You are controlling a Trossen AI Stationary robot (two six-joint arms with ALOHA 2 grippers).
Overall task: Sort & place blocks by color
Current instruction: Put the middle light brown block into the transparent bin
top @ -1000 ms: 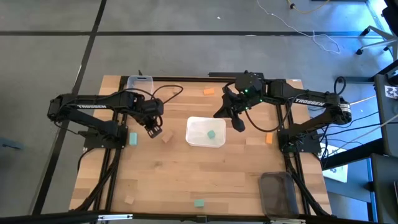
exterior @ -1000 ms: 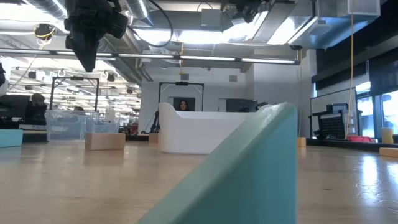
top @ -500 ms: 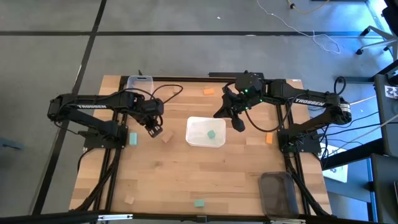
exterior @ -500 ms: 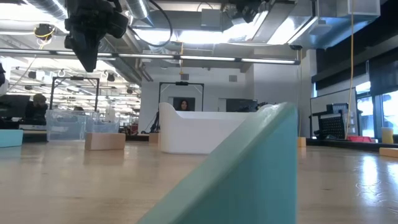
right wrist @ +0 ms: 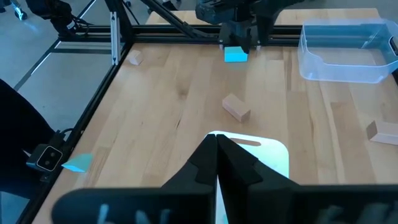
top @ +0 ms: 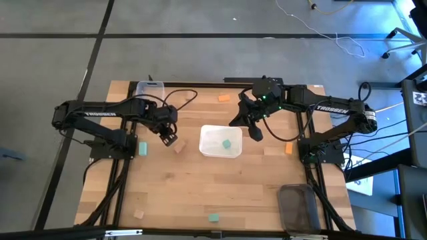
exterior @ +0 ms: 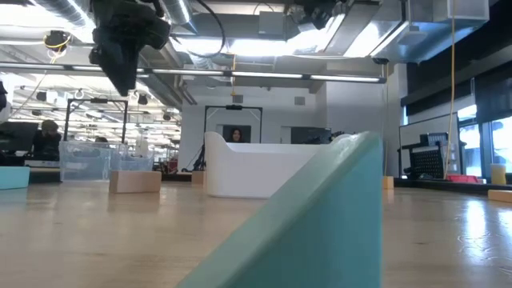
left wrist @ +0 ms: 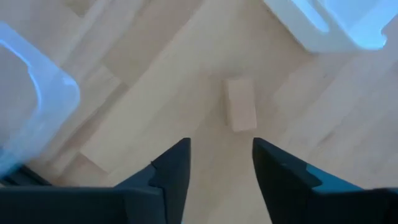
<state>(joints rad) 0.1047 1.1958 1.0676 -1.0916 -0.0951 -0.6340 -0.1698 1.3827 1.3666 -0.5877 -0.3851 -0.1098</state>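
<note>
Looking straight down, high view: left gripper [top: 169,139] hovering over the tabletop [top: 200,193] just beside a pale wood block [top: 178,148], between a teal block [top: 142,148] at the arm's base and the white tray [top: 208,149]. Second teal block [top: 227,144] lying inside that tray. Right gripper [top: 256,133] poised at the tray's right edge. Orange blocks at the far edge [top: 223,98] and near the right arm's base [top: 289,148]. Another wood block [top: 139,214] and a teal one [top: 213,217] near the front edge, well apart. Clear tub [top: 149,89] at the far left corner, dark tub [top: 298,207] at the front right.

Low view: left gripper [exterior: 122,60] hanging above table level, clear of the surface. Wood block [exterior: 134,182] resting flat in front of the clear tub [exterior: 84,160]; white tray [exterior: 256,170] at centre. Large teal block [exterior: 320,232] filling the foreground.

Left wrist view: fingers [left wrist: 173,168] spread apart, nothing between them; wood block [left wrist: 241,112] lying on the tabletop just ahead of the tips, not touched.

Right wrist view: fingers [right wrist: 208,163] pressed together, gripping nothing, over the white tray [right wrist: 273,155]. Wood block [right wrist: 236,107] beyond, teal block [right wrist: 235,55] under the left arm.
</note>
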